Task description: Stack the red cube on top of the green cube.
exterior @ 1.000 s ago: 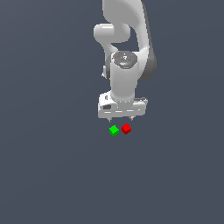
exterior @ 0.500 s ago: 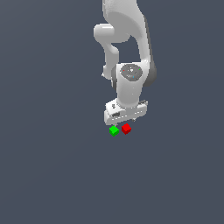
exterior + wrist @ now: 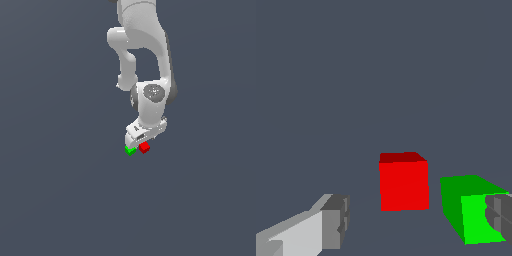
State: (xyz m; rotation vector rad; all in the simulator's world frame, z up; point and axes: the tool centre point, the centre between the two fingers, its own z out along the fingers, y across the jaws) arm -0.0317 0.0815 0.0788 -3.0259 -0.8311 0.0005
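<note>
Between the spread fingers of the gripper (image 3: 416, 220) sits the red cube (image 3: 404, 182), seemingly ungripped; the green cube (image 3: 471, 207) crowds one fingertip.

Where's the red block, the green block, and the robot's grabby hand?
red cube (image 3: 404, 184), wrist view: its front face.
green cube (image 3: 476, 220), wrist view: its bright side face.
gripper (image 3: 139, 141), exterior view: between its fingertips, just above the cubes.
</note>
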